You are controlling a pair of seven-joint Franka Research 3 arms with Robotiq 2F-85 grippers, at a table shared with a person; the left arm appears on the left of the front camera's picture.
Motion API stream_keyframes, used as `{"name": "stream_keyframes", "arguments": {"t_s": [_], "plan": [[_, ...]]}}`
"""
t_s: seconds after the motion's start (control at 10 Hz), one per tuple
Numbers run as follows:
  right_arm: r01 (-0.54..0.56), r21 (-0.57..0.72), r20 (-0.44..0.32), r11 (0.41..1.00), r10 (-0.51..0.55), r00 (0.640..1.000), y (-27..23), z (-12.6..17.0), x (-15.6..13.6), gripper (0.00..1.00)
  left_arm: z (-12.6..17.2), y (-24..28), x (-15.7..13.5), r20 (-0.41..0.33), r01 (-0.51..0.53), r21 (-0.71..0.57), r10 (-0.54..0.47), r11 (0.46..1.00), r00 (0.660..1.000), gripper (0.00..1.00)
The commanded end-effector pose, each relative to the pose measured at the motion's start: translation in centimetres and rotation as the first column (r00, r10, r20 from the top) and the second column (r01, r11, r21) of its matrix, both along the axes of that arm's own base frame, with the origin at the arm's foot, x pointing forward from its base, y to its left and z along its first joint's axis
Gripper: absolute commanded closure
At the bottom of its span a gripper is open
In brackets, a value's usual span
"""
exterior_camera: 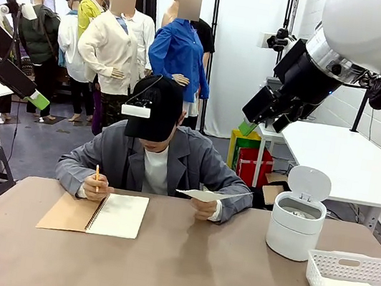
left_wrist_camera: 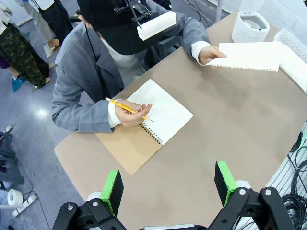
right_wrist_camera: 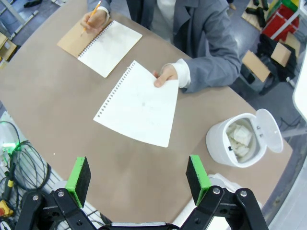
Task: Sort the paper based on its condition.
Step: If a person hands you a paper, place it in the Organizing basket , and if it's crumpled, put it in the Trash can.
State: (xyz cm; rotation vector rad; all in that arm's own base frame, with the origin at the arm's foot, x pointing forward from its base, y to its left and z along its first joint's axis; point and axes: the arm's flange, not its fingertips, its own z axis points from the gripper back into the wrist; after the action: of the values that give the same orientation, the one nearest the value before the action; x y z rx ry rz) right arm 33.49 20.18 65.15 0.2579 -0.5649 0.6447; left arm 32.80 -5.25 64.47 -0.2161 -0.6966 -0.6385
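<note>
flat white perforated-edge paper sheet: held out by person's hand, likely for pickup | right gripper: wide, empty | left gripper: wide, empty | round white bin: lid up, likely for rejects

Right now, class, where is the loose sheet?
Front view: the sheet is in the person's hand, right of centre, between the notebook and the white bin.

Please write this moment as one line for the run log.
left gripper: open, above table | right gripper: open, above table | sheet: in person's hand, above table | bin: lid open
</note>
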Motion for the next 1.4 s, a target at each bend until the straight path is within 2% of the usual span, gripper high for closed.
{"name": "stream_keyframes", "arguments": {"t_s": [0.0, 1.3], "plan": [[0.001, 0.001, 0.001, 1.0, -0.001, 1.0, -0.02, 0.01, 0.03, 0.0, -0.05, 0.02, 0.03, 0.0, 0.002, 0.002, -0.002, 1.0, 1.0, 0.0], [0.001, 0.001, 0.001, 1.0, -0.001, 1.0, -0.02, 0.01, 0.03, 0.0, -0.05, 0.02, 0.03, 0.0, 0.002, 0.002, -0.002, 1.0, 1.0, 0.0]]}}
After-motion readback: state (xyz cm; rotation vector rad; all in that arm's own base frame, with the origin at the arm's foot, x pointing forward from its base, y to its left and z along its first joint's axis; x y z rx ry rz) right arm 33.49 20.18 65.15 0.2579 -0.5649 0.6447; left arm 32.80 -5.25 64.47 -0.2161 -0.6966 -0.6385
